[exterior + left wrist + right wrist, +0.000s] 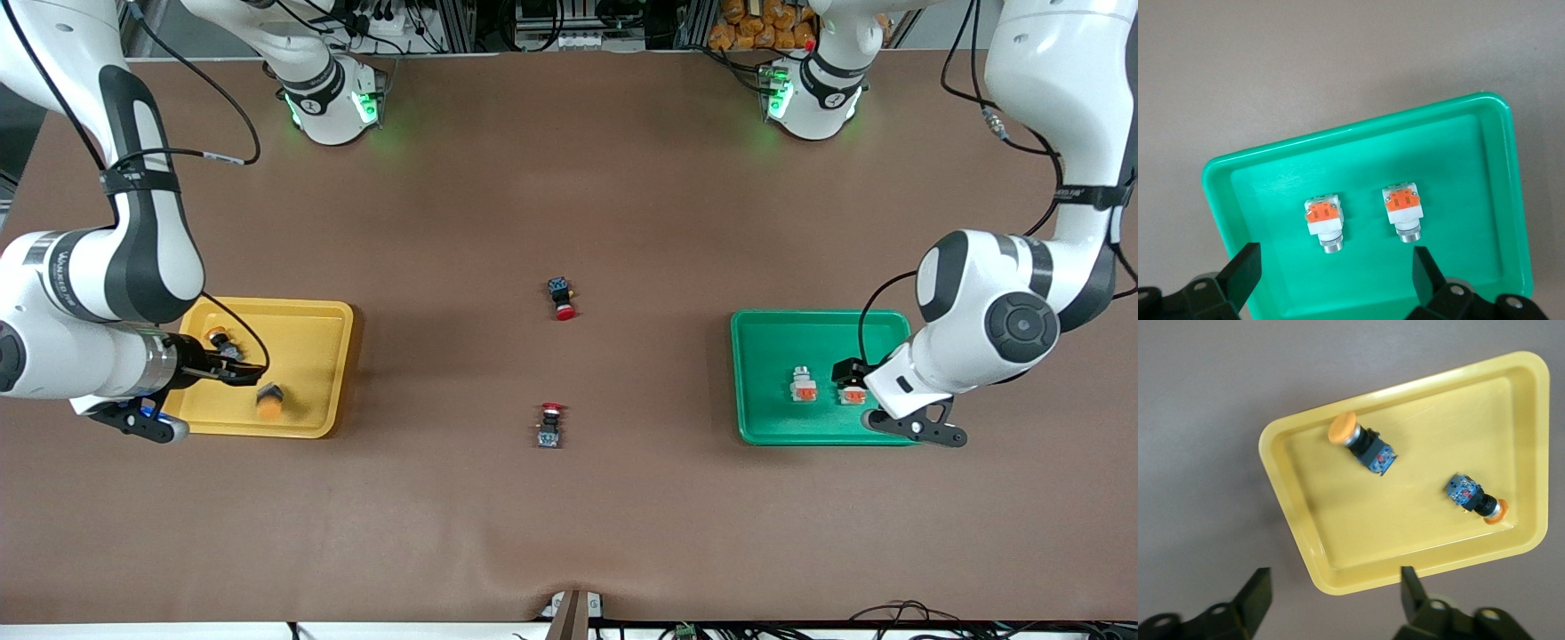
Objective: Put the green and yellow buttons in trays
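Front view: my left tool (pixel 849 378) hangs over the green tray (pixel 763 331) at the left arm's end of the tabletop (pixel 569 533), and my right tool (pixel 233 369) hangs over the yellow tray (pixel 307 313) at the right arm's end. Left wrist view: fingers (pixel 1245 273) spread wide, nothing between them; both white-bodied buttons lie side by side in the green tray (pixel 1358 133), one (pixel 1323 221) and the other (pixel 1403 211), apart, orange patches up, silvery tips pointing the same way. Right wrist view: fingers (pixel 1258 593) also spread wide and empty; the yellow tray (pixel 1405 553) holds both orange-yellow capped buttons, one (pixel 1361 442) near a corner of the tray, the other (pixel 1475 499) with its cap against the rim, well apart from each other. On the bare tabletop between the trays lie two red-capped switches, one (pixel 562 299) farther from the front camera, one (pixel 549 424) nearer.
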Robot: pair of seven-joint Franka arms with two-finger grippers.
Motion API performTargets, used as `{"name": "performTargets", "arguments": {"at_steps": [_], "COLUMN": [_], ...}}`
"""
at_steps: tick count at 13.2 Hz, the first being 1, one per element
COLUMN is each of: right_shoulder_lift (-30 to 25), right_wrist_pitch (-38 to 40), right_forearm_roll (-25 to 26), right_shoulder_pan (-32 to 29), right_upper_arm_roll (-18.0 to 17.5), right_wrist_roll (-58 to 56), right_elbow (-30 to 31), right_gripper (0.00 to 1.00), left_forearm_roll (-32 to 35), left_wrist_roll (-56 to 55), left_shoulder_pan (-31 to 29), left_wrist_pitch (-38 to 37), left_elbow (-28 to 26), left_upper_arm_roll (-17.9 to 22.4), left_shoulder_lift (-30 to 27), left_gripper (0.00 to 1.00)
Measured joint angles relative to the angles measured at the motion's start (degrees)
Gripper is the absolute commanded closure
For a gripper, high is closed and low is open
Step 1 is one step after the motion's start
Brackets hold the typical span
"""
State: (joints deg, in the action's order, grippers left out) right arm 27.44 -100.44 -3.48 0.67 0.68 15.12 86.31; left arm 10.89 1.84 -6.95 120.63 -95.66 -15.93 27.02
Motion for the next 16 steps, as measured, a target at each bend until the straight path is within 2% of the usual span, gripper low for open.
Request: {"name": "performTargets", "arguments": {"at_steps": [3, 5, 11, 13, 16], "right_shoulder_lift": [-1.17, -3.29, -12.56, -13.61, -14.47], "right_wrist_pitch": [-0.44, -5.11, -29.97, -31.9, -32.18], "right_forearm_roll": [0.0, 0.0, 0.0, 0.0, 0.0], "right_shoulder_pan": [-0.21, -0.24, -0.23, -0.23, -0.72], "right_upper_arm_roll": [0.1, 0.12, 0.12, 0.13, 0.62], "right_wrist_roll": [-3.5, -4.2, -6.55, -6.72, -9.92], "right_elbow": [0.94, 4.88, 26.74, 29.18, 29.28], "right_gripper": [0.0, 0.0, 0.0, 0.0, 0.0], "left_forearm_roll": [0.0, 0.0, -0.81, -1.47, -2.19], "left_wrist_roll": [0.0, -0.12, -1.69, -1.73, -1.73], "left_shoulder_pan": [0.01, 0.01, -0.02, -0.08, -0.21], "left_wrist_pitch": [-2.65, -6.49, -13.55, -14.93, -15.27], "left_elbow": [1.04, 3.07, 7.27, 7.32, 7.83], "left_upper_arm_roll": [-1.55, -2.49, -3.56, -3.68, -3.54], "left_shoulder_lift": [-2.37, -3.54, -6.56, -7.72, -8.6], "left_gripper": [0.0, 0.0, 0.0, 0.0, 0.0]}}
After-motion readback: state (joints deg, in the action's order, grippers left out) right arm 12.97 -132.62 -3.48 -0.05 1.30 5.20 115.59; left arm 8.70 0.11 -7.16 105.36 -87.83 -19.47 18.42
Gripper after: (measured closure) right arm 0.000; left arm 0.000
